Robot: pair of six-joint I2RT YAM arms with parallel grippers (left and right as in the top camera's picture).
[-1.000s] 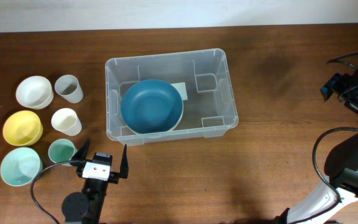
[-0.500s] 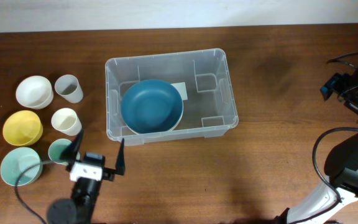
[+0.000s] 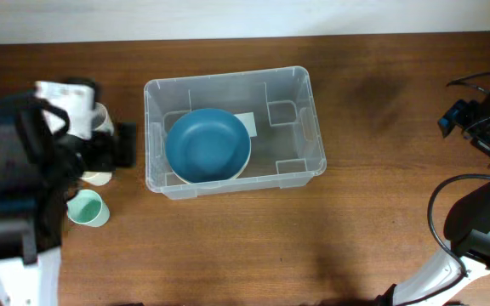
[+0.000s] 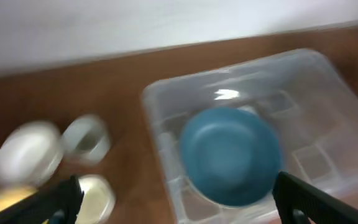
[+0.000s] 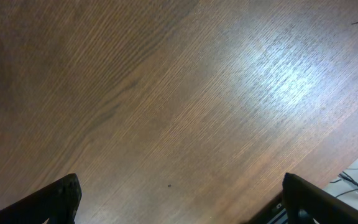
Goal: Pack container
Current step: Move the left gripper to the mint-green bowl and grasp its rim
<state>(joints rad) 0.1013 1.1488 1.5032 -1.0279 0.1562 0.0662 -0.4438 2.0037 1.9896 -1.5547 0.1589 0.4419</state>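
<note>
The container (image 3: 228,78) is a clear plastic bin in the middle of the table, seen blurred in the left wrist view (image 4: 328,93). A blue bowl (image 3: 207,144) lies inside it on the left (image 4: 232,152). My left gripper (image 4: 176,186) hangs high above the table and is open. Its fingers show at the view's lower corners, with nothing between them. My left arm (image 3: 32,170) is raised left of the bin. My right gripper (image 5: 180,186) is open over bare wood at the far right.
Left of the bin are a white bowl (image 4: 27,162), a grey cup (image 4: 86,138), a cream cup (image 4: 98,196) and a yellow bowl (image 4: 5,202), mostly hidden overhead by my left arm. A green cup (image 3: 86,207) stands nearer the front.
My left arm rose from the table's front edge and swung back and left. It now covers most of the bowls and cups in the overhead view. The right arm stayed still.
</note>
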